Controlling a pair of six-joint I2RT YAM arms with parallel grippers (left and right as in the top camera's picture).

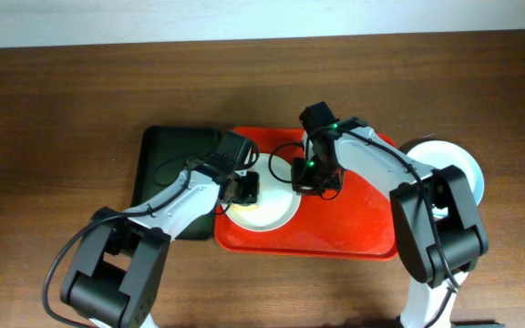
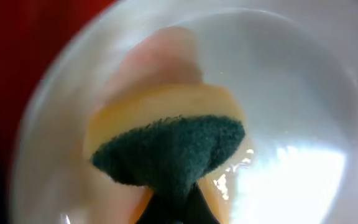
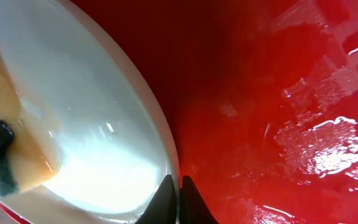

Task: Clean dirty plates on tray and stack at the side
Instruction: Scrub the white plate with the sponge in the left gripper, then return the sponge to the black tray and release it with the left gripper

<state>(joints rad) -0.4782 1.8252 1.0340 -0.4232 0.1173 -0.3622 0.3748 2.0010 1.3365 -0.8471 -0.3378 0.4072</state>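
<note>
Desk (image 1: 62,109) of brown wood carries the red tray (image 1: 354,228), and the white plate (image 1: 276,214) lies in its left half. Left tool (image 1: 246,189) pinches a yellow-and-green sponge (image 2: 166,124) against the plate's inside; right tool (image 3: 179,193) is clamped on the plate's rim.

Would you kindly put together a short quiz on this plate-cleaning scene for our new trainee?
1. True or false: the left gripper presses a sponge onto the plate.
2. Where does the right gripper pinch the plate? A) at its rim B) at its centre C) nowhere
3. Fill in: the plate lies on the ___ tray.

Key: 1 true; 2 A; 3 red.
</note>
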